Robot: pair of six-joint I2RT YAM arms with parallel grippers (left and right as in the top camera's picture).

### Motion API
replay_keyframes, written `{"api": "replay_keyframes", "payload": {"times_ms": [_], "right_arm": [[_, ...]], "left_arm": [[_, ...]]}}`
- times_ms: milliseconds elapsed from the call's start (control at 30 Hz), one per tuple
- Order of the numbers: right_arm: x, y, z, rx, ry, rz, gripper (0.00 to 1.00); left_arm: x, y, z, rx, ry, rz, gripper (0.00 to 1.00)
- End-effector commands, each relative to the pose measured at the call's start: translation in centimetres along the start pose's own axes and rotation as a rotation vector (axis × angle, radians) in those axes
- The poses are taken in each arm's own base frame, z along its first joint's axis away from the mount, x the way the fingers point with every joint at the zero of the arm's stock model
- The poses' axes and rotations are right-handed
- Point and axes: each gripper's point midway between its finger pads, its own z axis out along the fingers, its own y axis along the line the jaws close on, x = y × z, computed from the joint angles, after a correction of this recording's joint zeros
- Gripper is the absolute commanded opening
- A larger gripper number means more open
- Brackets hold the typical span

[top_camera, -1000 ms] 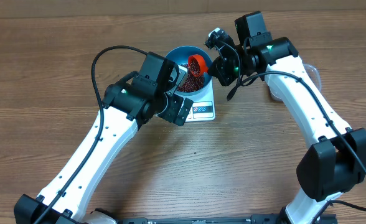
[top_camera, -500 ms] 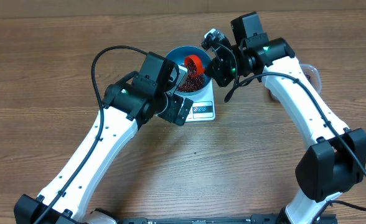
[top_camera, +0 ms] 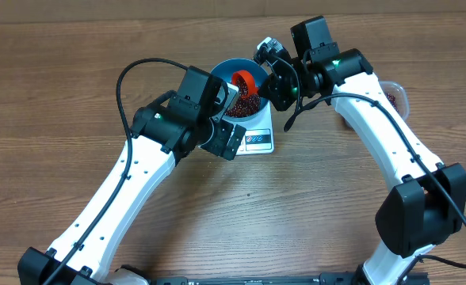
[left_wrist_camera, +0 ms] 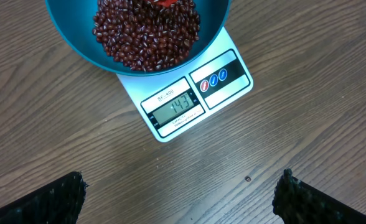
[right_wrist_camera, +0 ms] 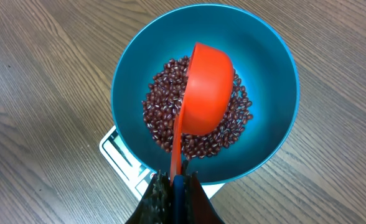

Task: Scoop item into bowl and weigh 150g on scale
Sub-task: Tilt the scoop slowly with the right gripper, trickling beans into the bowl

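The blue bowl (top_camera: 227,66) stands on the white scale (top_camera: 258,139), holding a heap of dark red-brown beans (top_camera: 246,104). My right gripper (right_wrist_camera: 175,186) is shut on the handle of an orange scoop (right_wrist_camera: 205,93). The scoop is tipped on its side above the beans (right_wrist_camera: 161,118) inside the bowl (right_wrist_camera: 270,74). My left gripper (left_wrist_camera: 180,188) is open over bare table just in front of the scale (left_wrist_camera: 226,74), with nothing between its fingers. The scale's display (left_wrist_camera: 178,108) reads 143. In the left wrist view only the near part of the bowl (left_wrist_camera: 77,43) shows.
A clear plastic tub (top_camera: 395,93) with some beans sits at the right, behind my right arm. A black cable (top_camera: 130,87) loops over the left arm. A small dark speck (left_wrist_camera: 248,179) lies on the wood in front of the scale.
My right gripper has shifted a little to the left with the scoop, deeper over the bowl, and more of the clear tub shows. The left arm has stayed still.
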Motion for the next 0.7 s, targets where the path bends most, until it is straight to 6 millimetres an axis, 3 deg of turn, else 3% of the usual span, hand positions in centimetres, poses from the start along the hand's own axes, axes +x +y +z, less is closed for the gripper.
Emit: {"api": "replay_keyframes", "payload": {"times_ms": [0, 267, 400, 667], "right_arm": [[-1.9, 0.2, -1.7, 0.027, -0.054, -0.026, 0.04], [-0.7, 0.9, -1.7, -0.007, -0.010, -0.105, 0.04], [-1.1, -0.3, -1.7, 0.056, -0.019, -0.012, 0.04], [-1.2, -0.2, -1.7, 0.052, -0.023, -0.012, 0.04]], "left_arm": [[-0.2, 0.0, -0.7, 0.005, -0.023, -0.009, 1.00], [-0.2, 0.0, -0.7, 0.005, -0.023, -0.009, 1.00], [-0.2, 0.0, -0.7, 0.005, -0.023, -0.009, 0.99], [-0.2, 0.0, -0.7, 0.005, -0.023, -0.010, 0.99]]}}
